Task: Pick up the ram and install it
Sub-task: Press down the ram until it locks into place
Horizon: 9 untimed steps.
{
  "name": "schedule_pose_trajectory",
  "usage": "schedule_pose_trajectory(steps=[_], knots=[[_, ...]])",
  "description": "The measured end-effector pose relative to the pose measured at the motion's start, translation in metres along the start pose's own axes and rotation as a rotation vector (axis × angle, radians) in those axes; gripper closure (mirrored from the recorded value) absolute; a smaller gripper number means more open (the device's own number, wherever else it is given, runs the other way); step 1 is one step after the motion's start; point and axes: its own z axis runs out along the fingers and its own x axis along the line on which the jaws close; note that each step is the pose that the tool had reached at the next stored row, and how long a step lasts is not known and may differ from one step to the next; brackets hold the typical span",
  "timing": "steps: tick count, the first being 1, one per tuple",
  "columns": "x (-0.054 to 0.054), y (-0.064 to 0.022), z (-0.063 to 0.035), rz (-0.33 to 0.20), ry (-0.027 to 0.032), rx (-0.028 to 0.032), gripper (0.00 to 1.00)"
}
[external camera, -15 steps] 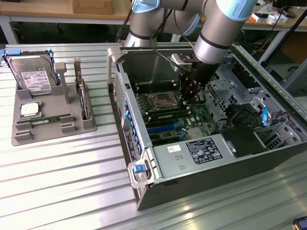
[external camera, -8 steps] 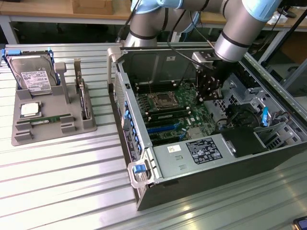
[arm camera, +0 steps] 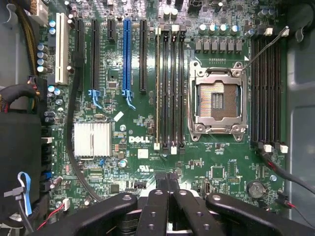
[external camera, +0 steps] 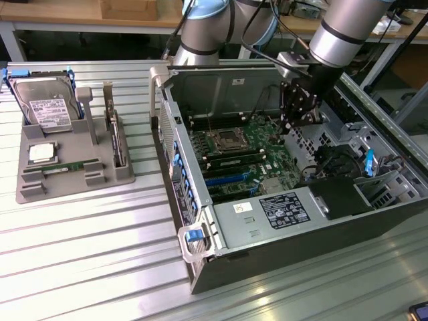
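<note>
One green ram stick [external camera: 65, 166] lies flat at the front of a grey holder [external camera: 73, 184] at the exterior view's left. My gripper [external camera: 295, 126] hangs far from it, inside the open computer case [external camera: 200, 221] and above the motherboard [external camera: 251, 150]. In the wrist view the black fingers [arm camera: 158, 196] press together at the gripper [arm camera: 168, 178], shut, with nothing visible between them. Beyond the tips run the long black memory slots [arm camera: 170, 88], beside the empty silver processor socket [arm camera: 217, 101]. More memory slots [arm camera: 266, 93] lie on the socket's other side.
The holder also carries a silver hard drive with a white label [external camera: 45, 105], a square processor chip [external camera: 41, 153] and an upright card [external camera: 118, 137]. Inside the case are a heatsink [arm camera: 92, 139], black cables [arm camera: 74, 123] and a black drive bay [external camera: 341, 194]. The table is ribbed aluminium.
</note>
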Motion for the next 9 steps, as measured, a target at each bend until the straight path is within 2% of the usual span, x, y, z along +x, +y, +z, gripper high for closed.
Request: schedule_pose_trajectory(steps=[7,8,9], knots=[[0.0,0.0,-0.0001,0.014,-0.0007,0.0001,0.9],[0.0,0.0,0.0,0.084,-0.0066,0.0005,0.9],[0.0,0.0,0.0,0.122,-0.0097,0.0008,0.9]])
